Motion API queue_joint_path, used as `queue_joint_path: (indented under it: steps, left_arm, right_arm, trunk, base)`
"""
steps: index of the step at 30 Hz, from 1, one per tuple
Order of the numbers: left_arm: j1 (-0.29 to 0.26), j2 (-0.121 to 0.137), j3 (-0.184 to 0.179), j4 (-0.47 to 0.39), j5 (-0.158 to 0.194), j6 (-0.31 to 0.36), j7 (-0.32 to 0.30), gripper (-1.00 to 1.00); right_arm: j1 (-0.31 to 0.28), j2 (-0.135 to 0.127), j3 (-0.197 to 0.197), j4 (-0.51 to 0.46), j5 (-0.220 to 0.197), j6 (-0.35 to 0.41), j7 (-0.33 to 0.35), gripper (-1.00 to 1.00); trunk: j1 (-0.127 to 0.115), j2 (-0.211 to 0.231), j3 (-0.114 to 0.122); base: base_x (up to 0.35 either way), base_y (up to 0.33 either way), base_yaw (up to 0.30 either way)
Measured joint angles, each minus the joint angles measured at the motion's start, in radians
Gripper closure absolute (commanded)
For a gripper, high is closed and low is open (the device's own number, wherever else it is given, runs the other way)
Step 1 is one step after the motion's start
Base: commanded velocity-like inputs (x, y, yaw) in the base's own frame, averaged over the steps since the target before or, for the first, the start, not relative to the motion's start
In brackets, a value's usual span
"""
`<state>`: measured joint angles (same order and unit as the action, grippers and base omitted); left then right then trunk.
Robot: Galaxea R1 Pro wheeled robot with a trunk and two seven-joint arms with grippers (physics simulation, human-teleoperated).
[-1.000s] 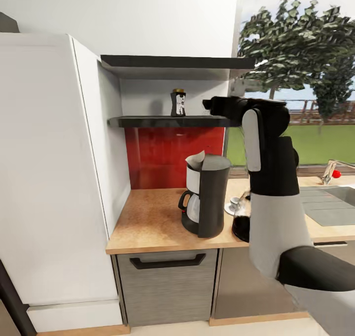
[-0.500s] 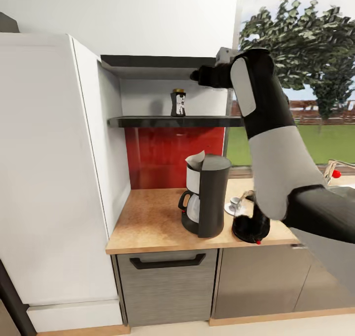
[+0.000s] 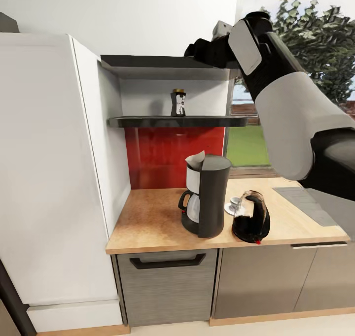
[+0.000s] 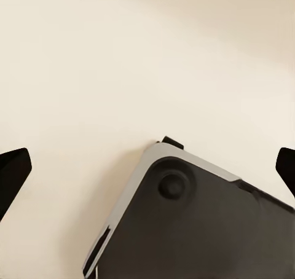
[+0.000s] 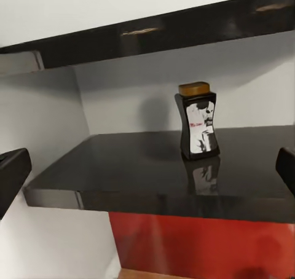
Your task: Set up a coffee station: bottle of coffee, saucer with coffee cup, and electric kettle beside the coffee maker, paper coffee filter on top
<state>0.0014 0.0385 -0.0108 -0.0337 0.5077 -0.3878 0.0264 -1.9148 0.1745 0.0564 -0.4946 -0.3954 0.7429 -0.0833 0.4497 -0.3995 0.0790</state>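
The bottle of coffee (image 3: pixel 178 103), dark with a gold lid, stands upright on the black kitchen shelf (image 3: pixel 148 122). My right gripper (image 3: pixel 193 51) hangs high, level with the upper shelf board and to the right of the bottle. In the right wrist view the bottle (image 5: pixel 198 127) is straight ahead and apart from the open fingertips (image 5: pixel 12 174). On the countertop (image 3: pixel 148 218) stands the coffee maker (image 3: pixel 208 198) with a paper filter (image 3: pixel 195 159) on top. A cup on a saucer (image 3: pixel 233 205) and the dark kettle (image 3: pixel 251 223) sit to its right. My left gripper (image 4: pixel 147 168) is open over the floor.
A tall white cabinet (image 3: pixel 49 178) walls in the counter's left side. The upper shelf board (image 3: pixel 167 62) overhangs the bottle. A drawer with a black handle (image 3: pixel 167 262) is below the counter. A window with trees (image 3: pixel 320 40) is at the right.
My right arm has swung upward, taking the gripper from shelf height to the level of the upper board. The kettle, earlier partly hidden behind the arm, now shows fully.
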Motion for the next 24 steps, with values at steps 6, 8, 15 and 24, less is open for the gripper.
queue_joint_path:
  steps: [6,8,15,24]
  left_arm:
    - [0.0,-0.001,0.0,0.0,0.0,0.001,0.0,-1.0]
    - [0.0,-0.001,0.0,0.0,0.001,0.0,0.0,-1.0]
    - [0.0,-0.002,0.004,-0.001,0.002,-0.001,0.005,-1.0]
    - [0.0,-0.003,-0.003,-0.001,-0.008,0.003,0.004,-1.0]
  right_arm:
    - [-0.008,0.0,0.007,0.013,0.003,-0.074,0.013,-1.0]
    - [-0.008,0.0,0.008,0.014,0.004,-0.086,0.015,-1.0]
    - [-0.007,0.0,0.01,0.048,0.019,-0.11,0.046,-1.0]
    - [-0.007,0.0,0.009,0.198,0.091,-0.224,0.106,-1.0]
  trunk:
    - [0.0,0.0,0.0]
    - [0.0,0.0,0.0]
    - [0.0,0.0,0.0]
    - [0.0,0.0,-0.001]
  base:
    - [0.0,0.0,0.0]
    - [0.0,0.0,0.041]
    - [0.0,0.0,0.205]
    - [0.0,0.0,0.272]
